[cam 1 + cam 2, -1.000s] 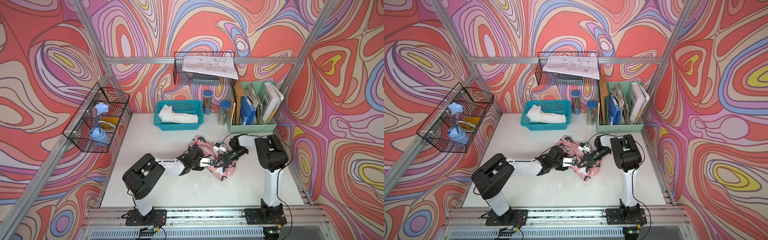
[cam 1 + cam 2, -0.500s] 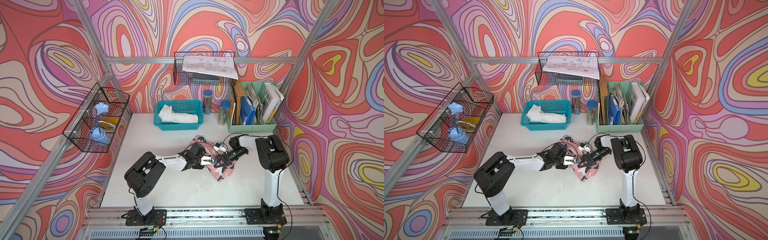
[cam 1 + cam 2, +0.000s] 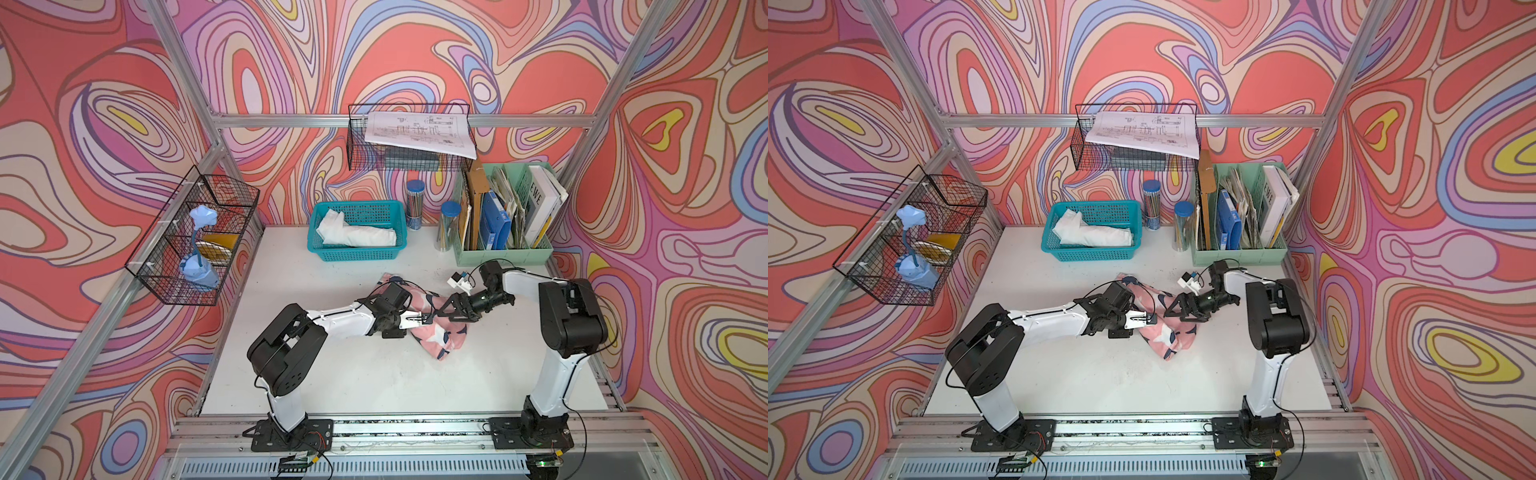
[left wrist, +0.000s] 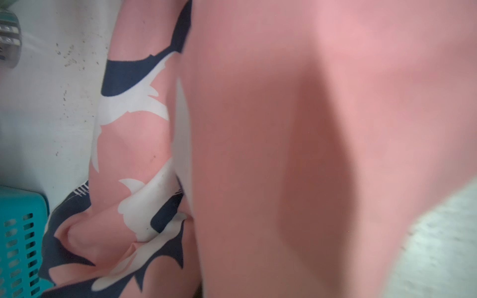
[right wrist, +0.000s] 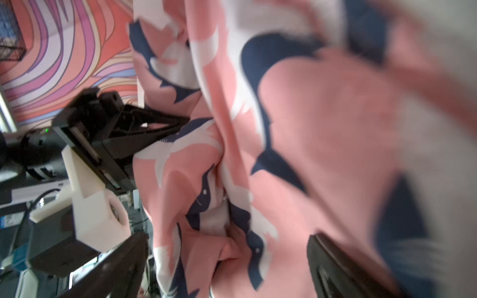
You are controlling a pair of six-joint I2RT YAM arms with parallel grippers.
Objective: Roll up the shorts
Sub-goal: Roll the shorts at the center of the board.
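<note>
Shorts lie bunched on the table, just off centre toward 1 o'clock. Left fingers, reaching from 9 o'clock, are pinched together on a fold at the bunch's 10 o'clock side. Right fingers, reaching from 3 o'clock, stand spread wide with fabric between them, unclamped.

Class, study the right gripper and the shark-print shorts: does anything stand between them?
Nothing visible does. The right gripper is open right at the shorts, with fabric between its jaws. The left gripper pinches the shorts beside it.
</note>
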